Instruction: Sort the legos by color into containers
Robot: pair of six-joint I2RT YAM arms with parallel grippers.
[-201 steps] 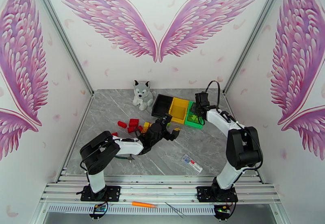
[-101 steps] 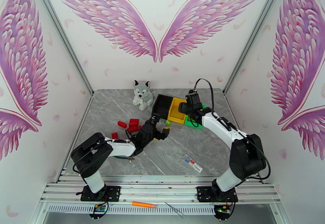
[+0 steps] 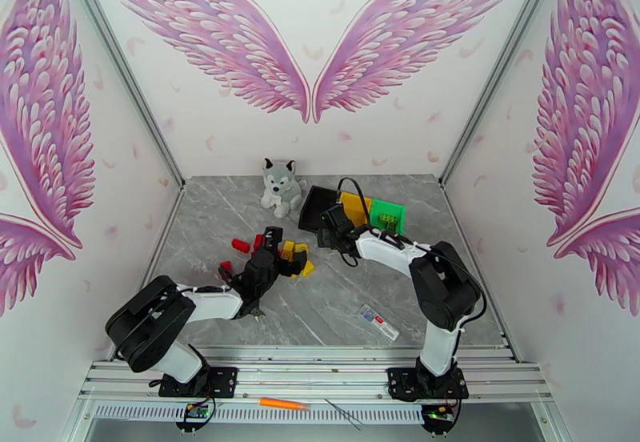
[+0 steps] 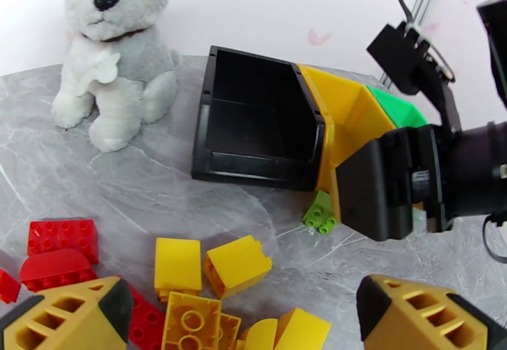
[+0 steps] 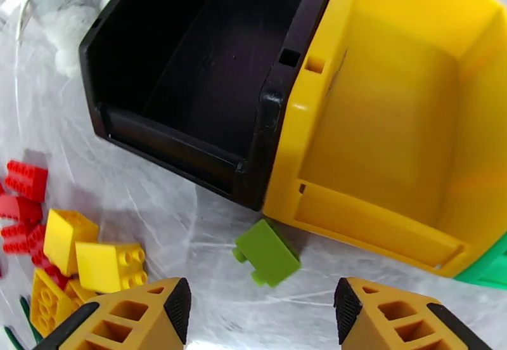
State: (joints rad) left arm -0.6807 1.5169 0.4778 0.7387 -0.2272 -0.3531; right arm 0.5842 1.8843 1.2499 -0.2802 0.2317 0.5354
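Note:
My left gripper (image 4: 241, 329) stands open low over a pile of yellow legos (image 4: 215, 269), with red legos (image 4: 60, 250) to its left. My right gripper (image 5: 263, 326) is open too, nothing between its fingers, hovering just short of a single light green lego (image 5: 267, 253) that lies on the table against the front of the yellow container (image 5: 393, 123). The black container (image 5: 196, 72) beside it looks empty, and the green container (image 3: 386, 215) is at the right end of the row. From above, the left gripper (image 3: 286, 253) and right gripper (image 3: 328, 231) are close together.
A grey husky plush (image 3: 280, 186) sits behind the legos, left of the black container. A small white packet (image 3: 378, 322) lies near the front right. Pliers tips (image 3: 256, 315) poke out under the left arm. An orange tool (image 3: 282, 403) rests on the front rail.
The right arm swung left from the green container to the front of the black and yellow ones, its fingers wider. The left gripper drew back left to the yellow pile.

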